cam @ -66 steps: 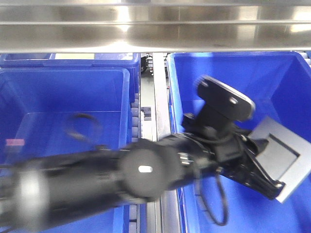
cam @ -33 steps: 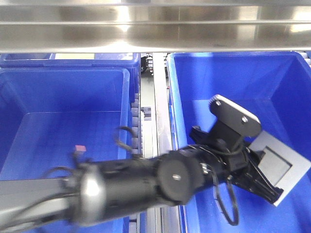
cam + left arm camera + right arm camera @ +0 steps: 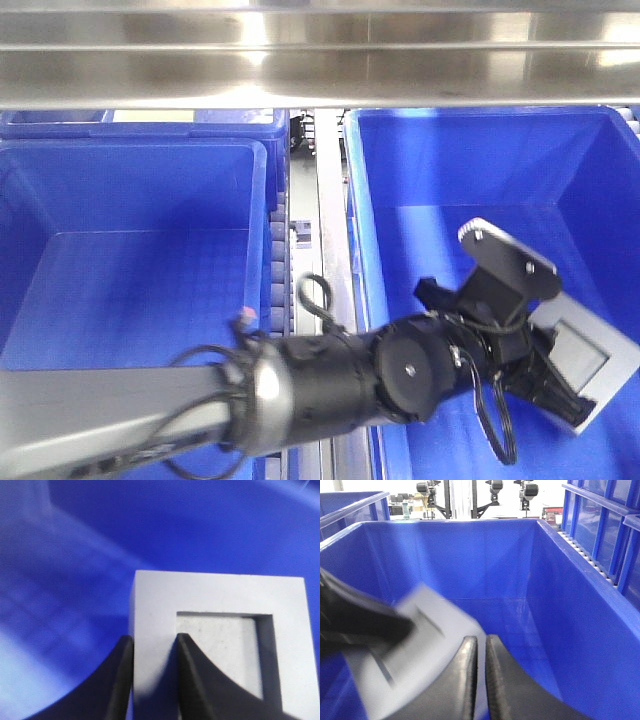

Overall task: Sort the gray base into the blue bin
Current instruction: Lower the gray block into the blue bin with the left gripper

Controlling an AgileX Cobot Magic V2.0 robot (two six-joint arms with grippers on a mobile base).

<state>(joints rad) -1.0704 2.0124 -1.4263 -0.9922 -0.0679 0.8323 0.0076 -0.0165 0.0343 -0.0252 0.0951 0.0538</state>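
The gray base [image 3: 592,358] hangs tilted inside the blue bin [image 3: 450,160] on the right, low near its right wall. My left gripper [image 3: 562,396] reaches in from the lower left and is shut on it. In the left wrist view the two fingers pinch the left wall of the gray base [image 3: 220,595], one outside and one in the square recess; the left gripper [image 3: 154,637] is over the bin's blue floor. In the right wrist view my right gripper [image 3: 481,638] is shut and empty inside the blue bin [image 3: 470,560], with the gray base [image 3: 430,630] blurred to its left.
A second blue crate [image 3: 130,190] stands at the left, across a metal roller rail [image 3: 328,230]. A steel shelf edge [image 3: 320,70] runs overhead. My left arm's black body [image 3: 330,385] crosses the rail.
My left arm has carried the gray base rightward and lower, deeper into the right bin. The grip on the base has stayed shut.
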